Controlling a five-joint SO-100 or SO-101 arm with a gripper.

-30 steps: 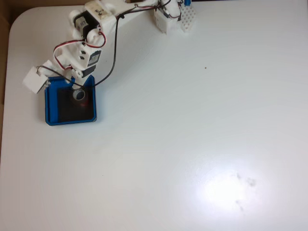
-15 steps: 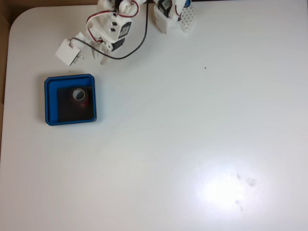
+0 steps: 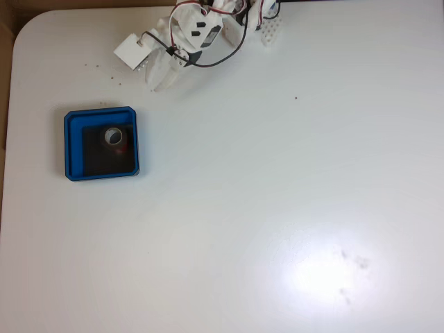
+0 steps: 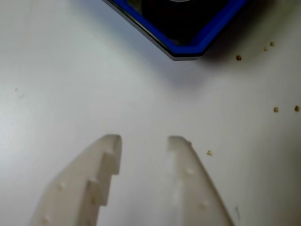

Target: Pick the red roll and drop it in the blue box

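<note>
The red roll (image 3: 114, 138) lies inside the blue box (image 3: 72, 149) on its black floor, at the left of the fixed view. My gripper (image 3: 164, 78) hangs near the table's top edge, up and to the right of the box and well apart from it. In the wrist view the gripper (image 4: 144, 139) is open, its two pale fingers (image 4: 101, 162) spread over bare white table with nothing between them. A corner of the blue box (image 4: 188, 47) shows at the top of that view.
The arm's white base and a white breadboard (image 3: 270, 29) stand at the table's top edge. Small brown crumbs (image 4: 239, 58) lie on the table near the box corner. The white table (image 3: 277, 194) stretches open to the right and below.
The arm has drawn back from over the box, rising up and to the right toward its base. The red roll stays lying in the box.
</note>
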